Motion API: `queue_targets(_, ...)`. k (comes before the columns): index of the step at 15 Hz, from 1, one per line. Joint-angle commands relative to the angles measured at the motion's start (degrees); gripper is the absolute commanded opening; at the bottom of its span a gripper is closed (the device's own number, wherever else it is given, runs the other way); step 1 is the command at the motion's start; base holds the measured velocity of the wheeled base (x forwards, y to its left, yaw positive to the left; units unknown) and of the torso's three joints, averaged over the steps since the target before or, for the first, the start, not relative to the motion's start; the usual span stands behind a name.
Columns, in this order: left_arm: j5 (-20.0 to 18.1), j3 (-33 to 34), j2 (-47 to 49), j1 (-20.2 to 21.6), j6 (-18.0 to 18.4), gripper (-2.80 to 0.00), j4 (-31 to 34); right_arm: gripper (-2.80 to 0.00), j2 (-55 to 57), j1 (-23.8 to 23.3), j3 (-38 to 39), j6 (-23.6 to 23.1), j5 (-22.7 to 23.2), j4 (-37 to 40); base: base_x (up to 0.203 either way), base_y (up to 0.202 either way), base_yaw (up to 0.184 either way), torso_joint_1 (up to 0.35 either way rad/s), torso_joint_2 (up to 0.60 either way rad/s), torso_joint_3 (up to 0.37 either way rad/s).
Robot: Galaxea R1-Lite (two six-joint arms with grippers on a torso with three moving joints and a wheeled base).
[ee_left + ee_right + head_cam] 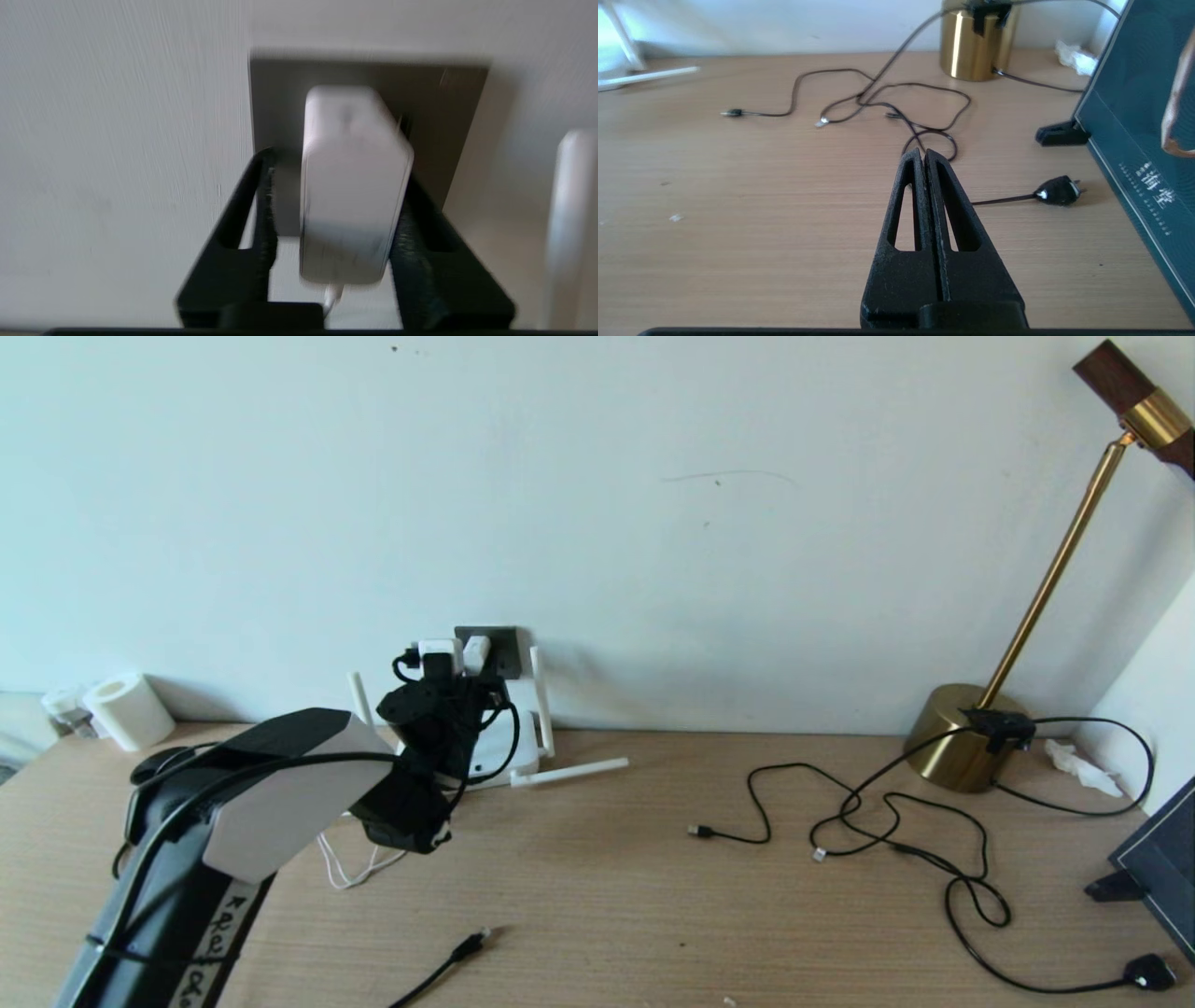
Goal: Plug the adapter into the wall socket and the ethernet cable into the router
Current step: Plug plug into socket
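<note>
The left end effector [334, 196] is up at the wall socket [458, 116], its fingers [252, 205] spread on either side of the adapter [350, 186]. A gap shows on one side; on the other I cannot tell whether the pad touches. The adapter sits against the socket plate, its thin white cord trailing back. The router [509, 747] leans just below the socket, one antenna lying flat on the surface [653, 896]. The ethernet cable [457, 957] lies loose on the surface, well in front of the socket. The right end effector [924, 161], far from the socket and well short of a brass lamp base [976, 46], has its fingers pressed together on nothing.
</note>
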Motion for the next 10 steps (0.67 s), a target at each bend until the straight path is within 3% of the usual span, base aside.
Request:
queue_targets(1, 0.11, 0.01, -0.02, -0.11, 0.03, 0.00, -0.76, -2.80, 0.09, 0.01, 0.00, 0.01, 0.02, 0.00, 0.000, 0.000, 0.000, 0.000, 0.00, 0.000)
queue_targets(10, 0.20, 2.16, -2.16, -0.42, -0.07, 0.00, -0.77, -2.80, 0.09, 0.01, 0.00, 0.01, 0.02, 0.00, 0.000, 0.000, 0.000, 0.000, 0.00, 0.000)
